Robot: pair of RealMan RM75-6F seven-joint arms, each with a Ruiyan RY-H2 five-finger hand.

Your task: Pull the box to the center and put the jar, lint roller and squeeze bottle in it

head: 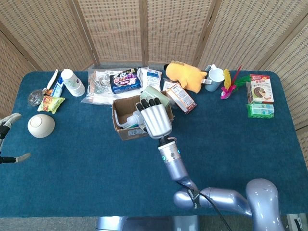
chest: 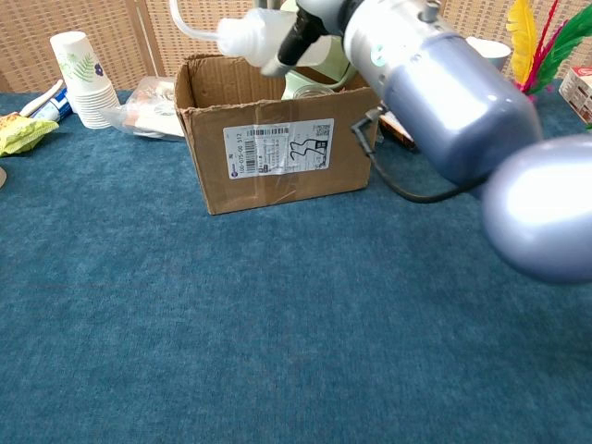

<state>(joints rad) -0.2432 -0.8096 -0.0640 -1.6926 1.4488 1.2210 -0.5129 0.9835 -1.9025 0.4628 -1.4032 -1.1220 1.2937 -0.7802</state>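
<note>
blue cloth covers the tabletop (chest: 277, 351) nearest the robot, bare up to the cardboard box (chest: 277, 153) that sits near the middle. the step in hand looks like the last placing: the right hand (head: 155, 119) grips the squeeze bottle (chest: 248, 26) and holds it just above the open top of the box, the bent nozzle pointing left in the chest view. a pale green thing, probably the lint roller (chest: 310, 81), leans inside at the far wall, with what may be the jar beside it, too hidden to be sure. next, i judge, the hand should lower the bottle below the rim and let go. far left, the left hand (head: 8, 137) waits at the tabletop edge, fingers apart, holding nothing. beyond the box lie snack packets (head: 125, 81) and a yellow plush toy (head: 185, 74).
</note>
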